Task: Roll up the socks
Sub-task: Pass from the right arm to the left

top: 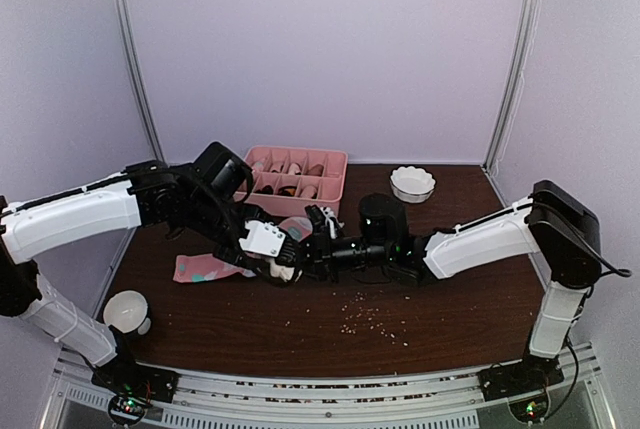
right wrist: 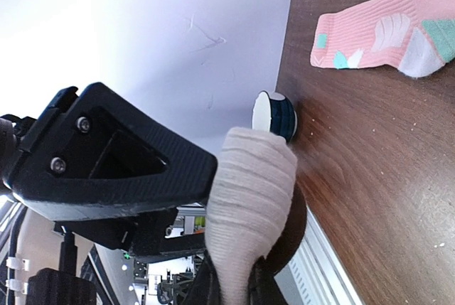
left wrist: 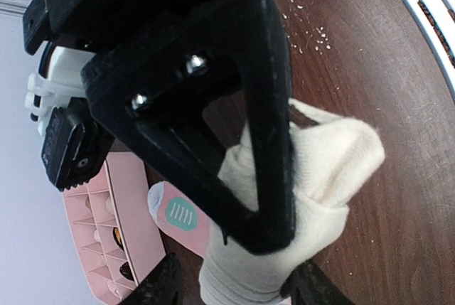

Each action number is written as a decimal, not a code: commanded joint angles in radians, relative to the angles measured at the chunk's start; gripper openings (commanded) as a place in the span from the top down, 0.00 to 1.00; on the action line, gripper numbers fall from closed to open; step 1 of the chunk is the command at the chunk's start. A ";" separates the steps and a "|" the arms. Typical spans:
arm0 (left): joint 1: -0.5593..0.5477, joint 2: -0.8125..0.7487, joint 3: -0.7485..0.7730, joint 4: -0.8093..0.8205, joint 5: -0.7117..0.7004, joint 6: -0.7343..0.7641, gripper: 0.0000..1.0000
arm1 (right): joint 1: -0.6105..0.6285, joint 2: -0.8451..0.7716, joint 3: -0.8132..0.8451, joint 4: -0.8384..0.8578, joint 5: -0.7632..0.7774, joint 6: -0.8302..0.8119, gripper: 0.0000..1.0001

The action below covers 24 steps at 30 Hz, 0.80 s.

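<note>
In the middle of the dark wooden table (top: 450, 319), I have both arms meeting over the cream sock (top: 288, 271), which sits bunched between the two tool heads. The right gripper (right wrist: 234, 287) is clamped tight on that sock's ribbed cuff, and on its wrist feed I see the fabric rising out from between its fingers as a thick fold. The left gripper (left wrist: 234, 287) has its jaws partly apart, one finger on each side of the bundled sock. On the left wrist feed a thin strip of table shows between one finger and the fabric, so I read it as straddling, not pinching. The black frame of the right tool crosses over the cream sock in that feed and hides part of it. The pink sock (top: 200, 269) lies flat on the table just left of the grippers, with neither arm holding it. Its teal and white patches show clearly on the right wrist feed, and one end reaches in beside the cream sock. The pink tray (top: 330, 164) sits at the back behind the grippers. A white bowl (top: 412, 184) stands to its right. A cup (top: 125, 311) stands at the near left corner, and crumbs (top: 372, 317) are scattered on the table in front of the right arm.
</note>
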 commanded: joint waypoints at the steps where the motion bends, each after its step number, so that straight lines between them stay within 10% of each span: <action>1: -0.004 -0.024 -0.014 0.078 -0.048 0.010 0.47 | 0.001 0.018 -0.015 0.267 0.013 0.189 1.00; 24: -0.004 -0.042 -0.070 0.099 -0.063 0.043 0.51 | 0.014 0.078 -0.017 0.506 0.093 0.367 1.00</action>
